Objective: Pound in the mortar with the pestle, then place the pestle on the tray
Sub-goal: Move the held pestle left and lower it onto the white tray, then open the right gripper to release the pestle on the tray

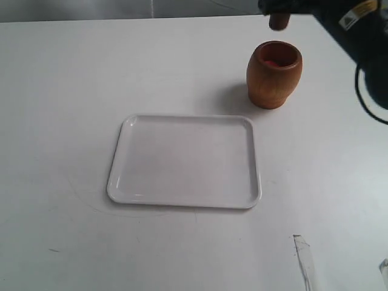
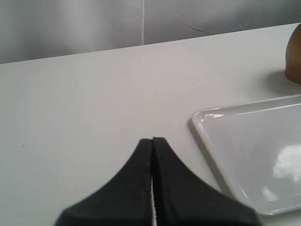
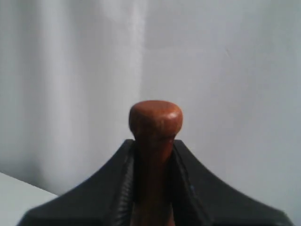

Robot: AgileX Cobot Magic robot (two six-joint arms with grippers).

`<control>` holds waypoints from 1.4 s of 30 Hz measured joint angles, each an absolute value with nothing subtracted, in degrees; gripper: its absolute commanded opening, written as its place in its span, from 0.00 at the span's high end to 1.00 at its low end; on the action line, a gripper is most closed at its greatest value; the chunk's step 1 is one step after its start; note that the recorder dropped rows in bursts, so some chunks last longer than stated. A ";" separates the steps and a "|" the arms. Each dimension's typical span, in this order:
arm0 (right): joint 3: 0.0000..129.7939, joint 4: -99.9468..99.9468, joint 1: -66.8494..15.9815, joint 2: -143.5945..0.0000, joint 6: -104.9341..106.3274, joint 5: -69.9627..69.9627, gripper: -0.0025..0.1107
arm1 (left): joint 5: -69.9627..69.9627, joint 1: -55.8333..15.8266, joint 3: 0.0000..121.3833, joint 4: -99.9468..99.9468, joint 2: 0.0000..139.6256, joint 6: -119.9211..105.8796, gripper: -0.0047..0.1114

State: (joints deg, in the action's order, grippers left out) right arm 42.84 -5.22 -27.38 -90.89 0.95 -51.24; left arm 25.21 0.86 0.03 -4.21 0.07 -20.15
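The brown wooden mortar (image 1: 274, 74) stands upright at the back right of the table, its reddish inside showing. Just above and behind its mouth hangs the pestle's thick end (image 1: 279, 22), clear of the rim. My right gripper (image 3: 154, 149) is shut on the pestle (image 3: 155, 123), whose knobbed handle end sticks out past the fingertips. The white tray (image 1: 185, 160) lies flat in the middle of the table, nothing on it. My left gripper (image 2: 152, 140) is shut on nothing, well above the table.
An edge of the mortar (image 2: 294, 56) shows in the left wrist view beyond the tray. The right arm's black body and cable (image 1: 364, 54) hang over the table's back right. A clear strip (image 1: 305, 260) lies near the front right edge.
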 measured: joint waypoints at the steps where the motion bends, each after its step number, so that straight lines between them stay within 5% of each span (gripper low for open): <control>1: 42.84 -10.09 -27.38 -88.03 -1.88 -50.65 0.98 | 25.21 0.86 0.03 -4.21 0.07 -20.15 0.96; 6: 42.84 -36.61 -34.63 -78.57 -16.85 -40.04 0.98 | 25.21 0.86 0.03 -4.21 0.07 -20.15 0.96; 11: 42.84 -41.17 -42.75 -88.79 -19.00 -22.80 0.98 | 25.21 0.86 0.03 -4.21 0.07 -20.15 0.96; 18: 44.93 -41.83 -43.99 -105.23 -21.89 -21.37 0.98 | 25.21 0.86 0.03 -4.21 0.07 -20.15 0.96; 32: 46.50 -46.01 -43.99 -111.58 -34.49 -19.91 0.97 | 25.21 0.86 0.03 -4.21 0.07 -20.15 0.96; 42: 46.50 -46.09 -43.99 -111.58 -37.45 -17.74 0.62 | 25.21 0.86 0.03 -4.21 0.07 -20.15 0.96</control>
State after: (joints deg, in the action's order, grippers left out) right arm 46.50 -46.09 -43.99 -111.58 -37.45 -17.74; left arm 25.21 0.86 0.03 -4.21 0.07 -20.15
